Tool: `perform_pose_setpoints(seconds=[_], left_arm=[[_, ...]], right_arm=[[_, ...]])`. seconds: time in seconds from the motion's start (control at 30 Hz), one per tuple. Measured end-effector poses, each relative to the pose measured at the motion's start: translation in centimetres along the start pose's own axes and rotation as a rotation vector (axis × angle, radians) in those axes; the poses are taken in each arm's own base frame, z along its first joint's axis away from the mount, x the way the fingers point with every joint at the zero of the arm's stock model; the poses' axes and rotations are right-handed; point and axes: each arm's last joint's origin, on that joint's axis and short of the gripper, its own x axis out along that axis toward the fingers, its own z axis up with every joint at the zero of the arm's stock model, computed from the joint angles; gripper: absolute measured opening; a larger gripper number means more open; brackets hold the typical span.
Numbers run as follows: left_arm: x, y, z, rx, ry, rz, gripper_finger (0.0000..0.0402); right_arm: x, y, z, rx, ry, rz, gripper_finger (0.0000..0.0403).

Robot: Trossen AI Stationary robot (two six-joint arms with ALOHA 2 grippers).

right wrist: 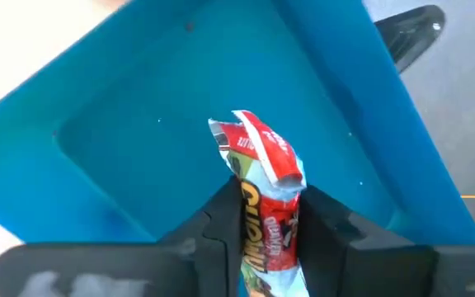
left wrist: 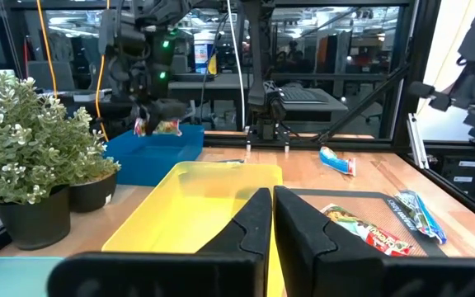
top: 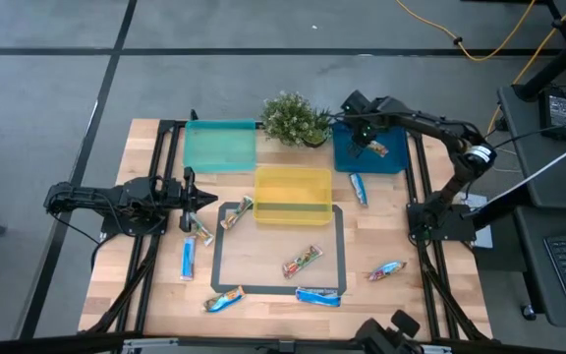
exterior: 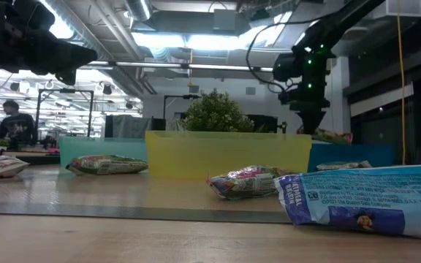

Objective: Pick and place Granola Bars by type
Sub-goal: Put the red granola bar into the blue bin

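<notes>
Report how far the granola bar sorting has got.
Done: nothing visibly sorted; the yellow tray and teal tray look empty. In hand: the right claw holds a red-printed bar over the blue tray. Left: about eight bars on the table; left claw waits shut.

I am working in what looks like a robotics lab or workshop, because beyond the wooden table (top: 263, 265) I see ceiling ducts and strip lights (exterior: 196, 40), black metal frames (left wrist: 336, 66), a person at a desk (exterior: 13, 124) and orange cables (top: 480, 39) on grey floor.
</notes>
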Motion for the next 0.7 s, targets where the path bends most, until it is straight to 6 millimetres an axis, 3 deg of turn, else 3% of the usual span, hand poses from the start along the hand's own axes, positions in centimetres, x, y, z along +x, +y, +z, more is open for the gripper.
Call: perform_pose_setpoints(seconds=[0.4, 0.7], left_arm=[[0.0, 0.0, 0.0, 0.0, 0.0, 0.0, 0.0012], [0.0, 0.0, 0.0, 0.0, 0.0, 0.0, 0.0009]], right_arm=[[-0.3, -0.1, 0.0, -0.016, -0.019, -0.005, 0.02], [-1.7, -0.3, -0.6, -0.003, -0.032, -0.007, 0.0213]])
